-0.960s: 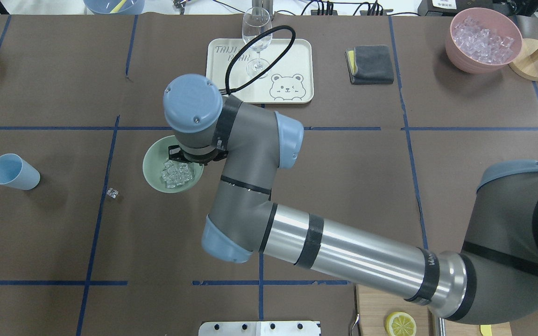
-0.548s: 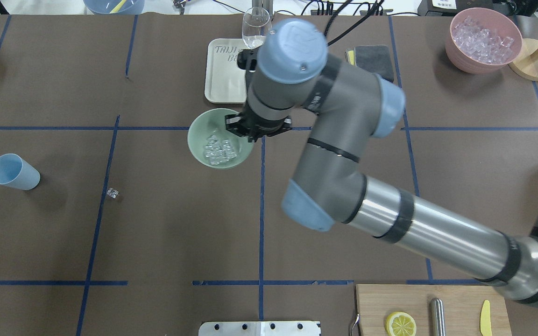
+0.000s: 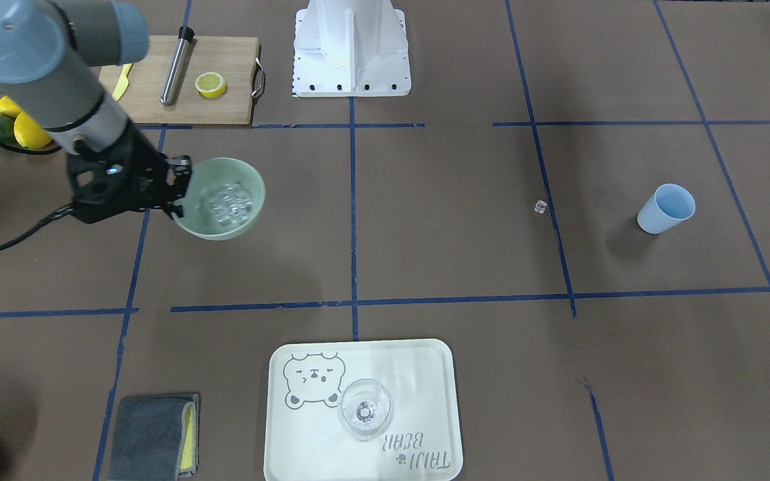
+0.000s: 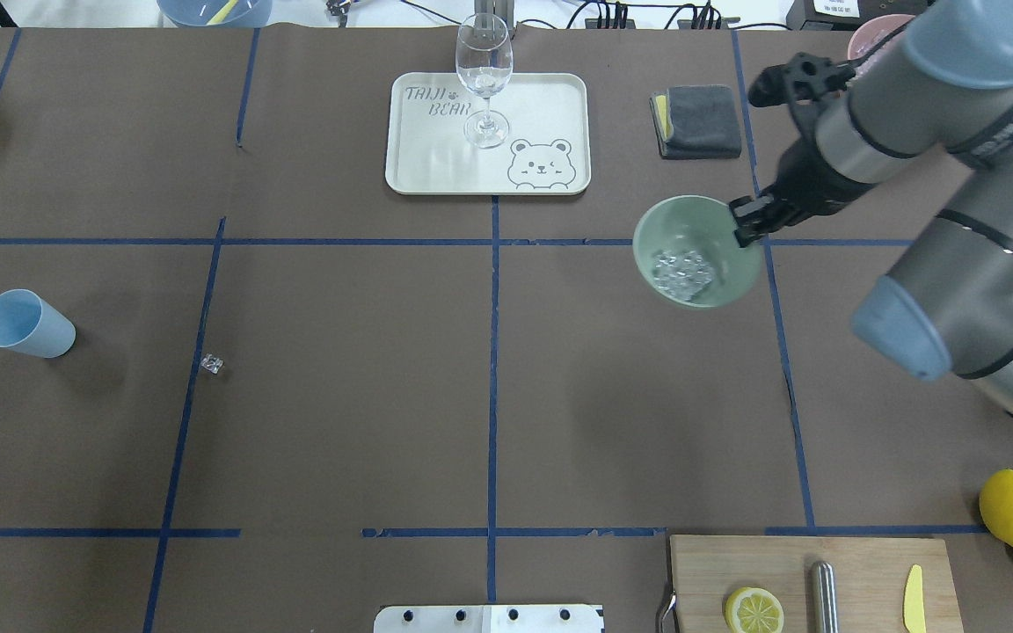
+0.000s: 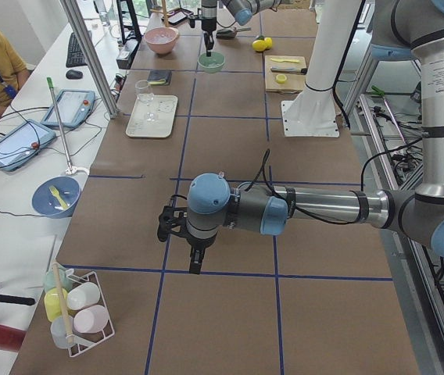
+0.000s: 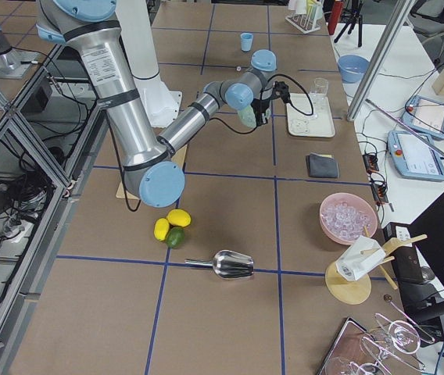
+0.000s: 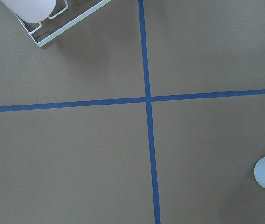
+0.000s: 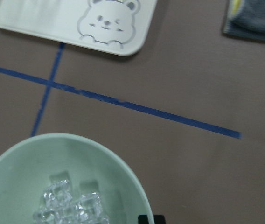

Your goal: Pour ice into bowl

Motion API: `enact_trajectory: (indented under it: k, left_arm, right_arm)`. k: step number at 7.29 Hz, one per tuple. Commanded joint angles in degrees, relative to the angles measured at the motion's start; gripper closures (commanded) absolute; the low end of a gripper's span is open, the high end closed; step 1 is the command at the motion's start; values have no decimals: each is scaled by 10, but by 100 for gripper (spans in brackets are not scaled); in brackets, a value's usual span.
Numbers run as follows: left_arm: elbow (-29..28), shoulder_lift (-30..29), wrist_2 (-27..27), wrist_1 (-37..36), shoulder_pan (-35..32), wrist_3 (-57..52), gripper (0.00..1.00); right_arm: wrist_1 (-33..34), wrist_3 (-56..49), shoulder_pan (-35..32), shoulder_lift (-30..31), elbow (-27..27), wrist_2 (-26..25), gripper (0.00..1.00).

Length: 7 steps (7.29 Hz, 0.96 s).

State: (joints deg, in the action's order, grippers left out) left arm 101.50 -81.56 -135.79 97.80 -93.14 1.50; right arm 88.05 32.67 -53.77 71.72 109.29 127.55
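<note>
My right gripper [image 4: 746,230] is shut on the right rim of the pale mint-green bowl [image 4: 691,221] and holds it above the table, right of centre. A handful of clear ice cubes [image 4: 682,268] lies in the bowl. The front-facing view shows the same gripper [image 3: 181,190], bowl [image 3: 251,184] and ice [image 3: 228,204]. The right wrist view shows the bowl [image 8: 76,158] with ice [image 8: 72,205] below the camera. One stray ice cube [image 4: 212,363] lies on the table at the left. My left gripper [image 5: 169,226] shows only in the exterior left view; I cannot tell whether it is open.
A blue cup [image 4: 27,323] stands upright at the far left. A tray [image 4: 542,105] with a wine glass [image 4: 484,75] stands at the back. A grey cloth [image 4: 700,120] lies behind the bowl. A pink bowl of ice [image 6: 349,217], cutting board [image 4: 788,563] and lemons [image 4: 1012,508] are on the right.
My right arm has swung from left of centre to the right side, carrying the bowl with the ice in it. The cup and the stray cube have not moved.
</note>
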Motion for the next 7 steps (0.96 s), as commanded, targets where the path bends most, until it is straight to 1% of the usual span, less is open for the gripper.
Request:
enact_trajectory:
  k: [1,2,3,4,6,7]
  left_arm:
    - [0,0,0,0,1,0,0]
    - [0,0,0,2,1,0,0]
    - [-1,0,0,11,1,0,0]
    - [-1,0,0,11,1,1,0]
    - [-1,0,0,12,1,0,0]
    - [-1,0,0,12,2,0,0]
  right_arm:
    - [-16,-109,-71,122,9,28,100]
    - [-77,-131,-73,185,1,25,100]
    - [-137,-132,-73,222,-12,27,100]
    - [-179,-134,-72,242,-41,28,100]
    - [-371,-129,-71,248,-173,53,100]
    - [-395,-130,-71,247,-205,58,100]
